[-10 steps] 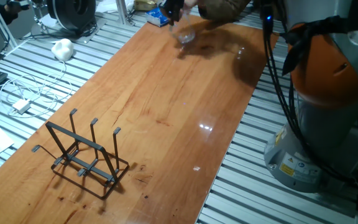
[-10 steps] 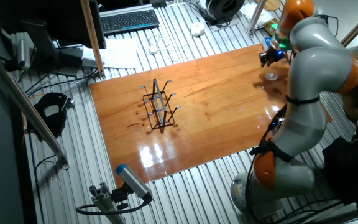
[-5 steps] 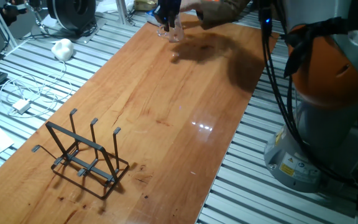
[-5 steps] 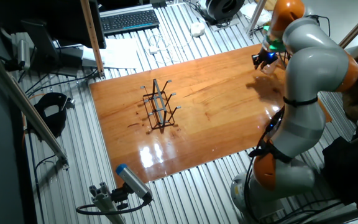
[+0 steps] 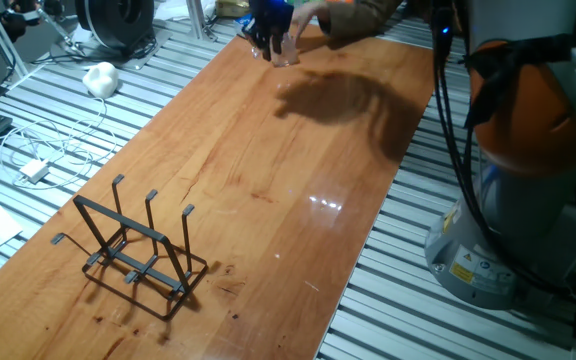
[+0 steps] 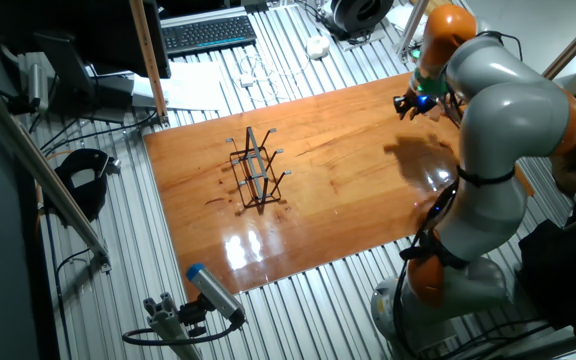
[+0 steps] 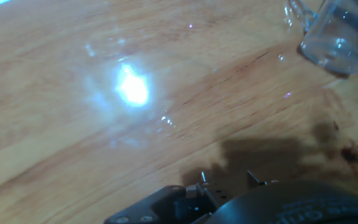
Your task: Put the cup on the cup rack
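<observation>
The gripper (image 5: 268,30) is at the far end of the wooden table (image 5: 268,170), and the cup (image 5: 285,50) appears just beside or between its dark fingers in one fixed view, raised a little above the board to judge by the shadow lying apart from it. In the hand view the cup (image 7: 334,34) shows at the upper right corner, clear glass with its handle toward the left, above the wood grain; the gripper's dark finger parts are visible at the bottom centre. Whether the claw is clamped on the cup or merely close to it cannot be told from these views (the glass is see-through and the area is small and blurred). The cup rack (image 5: 133,250) stands at the near end of the table in the same fixed view, well apart from the gripper, upright on its rectangular base with three prongs pointing up. The governing relation: the rack (image 6: 256,170) lies along the table's long axis from the gripper (image 6: 408,103), about half the board length away, so the coming move is judged to be a long carry down the table followed by a descent onto a prong.
</observation>
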Motion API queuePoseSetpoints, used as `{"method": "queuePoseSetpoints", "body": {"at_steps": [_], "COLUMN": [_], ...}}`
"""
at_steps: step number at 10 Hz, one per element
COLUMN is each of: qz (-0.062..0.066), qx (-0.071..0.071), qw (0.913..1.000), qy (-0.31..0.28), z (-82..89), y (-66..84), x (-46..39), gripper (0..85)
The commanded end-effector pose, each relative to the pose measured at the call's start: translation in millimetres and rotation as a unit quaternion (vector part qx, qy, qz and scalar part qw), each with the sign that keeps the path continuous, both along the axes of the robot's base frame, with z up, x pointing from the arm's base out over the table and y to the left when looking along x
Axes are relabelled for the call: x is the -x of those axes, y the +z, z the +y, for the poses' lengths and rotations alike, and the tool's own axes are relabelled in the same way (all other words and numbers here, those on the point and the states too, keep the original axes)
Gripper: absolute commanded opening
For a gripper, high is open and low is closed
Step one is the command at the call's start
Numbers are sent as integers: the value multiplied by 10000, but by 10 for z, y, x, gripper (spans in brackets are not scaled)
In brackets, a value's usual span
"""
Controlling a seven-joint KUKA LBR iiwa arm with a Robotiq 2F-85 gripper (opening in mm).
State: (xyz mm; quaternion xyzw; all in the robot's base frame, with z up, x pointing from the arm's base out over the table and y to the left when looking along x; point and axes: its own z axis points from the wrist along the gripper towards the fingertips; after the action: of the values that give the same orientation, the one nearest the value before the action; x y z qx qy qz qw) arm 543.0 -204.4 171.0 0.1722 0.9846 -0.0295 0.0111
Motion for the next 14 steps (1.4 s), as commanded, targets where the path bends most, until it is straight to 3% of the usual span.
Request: {"method": "queuePoseSetpoints", "body": {"at_steps": [1, 2, 5, 6, 8, 12, 13, 14], "qz": [-16, -30, -42, 30, 131, 56, 33, 26], "qx": [65, 196, 52, -17, -95, -79, -71, -71], "qw": [10000, 9998, 9999, 9998, 9996, 9999, 9999, 9999], "qy": [-43, -11, 144, 200, 249, 138, 147, 155], "z": [71, 83, -125, -197, -276, -289, -299, -314], "y": [21, 32, 12, 17, 24, -33, -53, -47], "x": [12, 17, -31, -63, -120, -134, -149, -163], "gripper": [340, 340, 340, 510, 510, 510, 680, 680]}}
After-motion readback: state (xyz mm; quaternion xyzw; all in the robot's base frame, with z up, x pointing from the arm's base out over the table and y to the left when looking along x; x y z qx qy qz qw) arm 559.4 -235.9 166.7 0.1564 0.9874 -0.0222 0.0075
